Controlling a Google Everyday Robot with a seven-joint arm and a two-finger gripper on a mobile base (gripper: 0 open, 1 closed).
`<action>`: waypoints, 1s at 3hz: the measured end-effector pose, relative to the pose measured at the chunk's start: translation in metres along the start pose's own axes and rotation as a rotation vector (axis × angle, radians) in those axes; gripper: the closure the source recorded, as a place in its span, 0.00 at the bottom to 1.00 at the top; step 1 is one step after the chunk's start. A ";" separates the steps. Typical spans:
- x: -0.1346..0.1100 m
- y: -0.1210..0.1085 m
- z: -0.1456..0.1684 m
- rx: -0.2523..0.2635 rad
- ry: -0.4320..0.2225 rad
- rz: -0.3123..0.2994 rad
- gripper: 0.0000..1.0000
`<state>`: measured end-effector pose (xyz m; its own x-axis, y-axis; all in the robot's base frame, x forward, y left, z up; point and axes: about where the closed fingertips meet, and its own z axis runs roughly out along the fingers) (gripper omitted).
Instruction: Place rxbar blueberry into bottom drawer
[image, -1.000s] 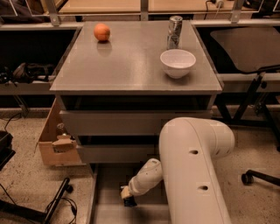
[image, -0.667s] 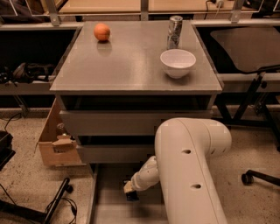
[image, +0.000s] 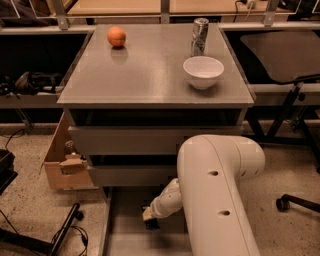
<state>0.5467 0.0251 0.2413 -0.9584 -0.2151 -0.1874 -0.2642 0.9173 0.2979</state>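
Observation:
My gripper (image: 151, 221) hangs low inside the open bottom drawer (image: 127, 236), just in front of the cabinet's drawer fronts. A small dark blue-black piece, the rxbar blueberry (image: 153, 224), shows at the gripper's tip, held just above the drawer's grey floor. My big white arm (image: 215, 195) reaches down from the right and hides the drawer's right side. The two upper grey drawers are pushed in.
On the cabinet top (image: 145, 70) sit an orange ball (image: 116, 36), a silver can (image: 199, 36) and a white bowl (image: 203, 71). A cardboard box (image: 62, 165) stands to the cabinet's left. A chair base (image: 295, 200) is at the right and cables lie at the lower left.
My arm has shifted a little to the left, and the gripper with the bar has moved slightly right over the drawer floor. Nothing on the cabinet top has moved.

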 end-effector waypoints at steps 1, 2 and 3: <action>0.000 0.000 0.000 0.000 0.000 0.000 0.28; 0.000 0.000 0.000 0.000 0.000 0.000 0.03; 0.000 0.000 0.000 0.000 0.000 0.000 0.00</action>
<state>0.5466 0.0251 0.2413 -0.9584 -0.2153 -0.1873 -0.2643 0.9173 0.2979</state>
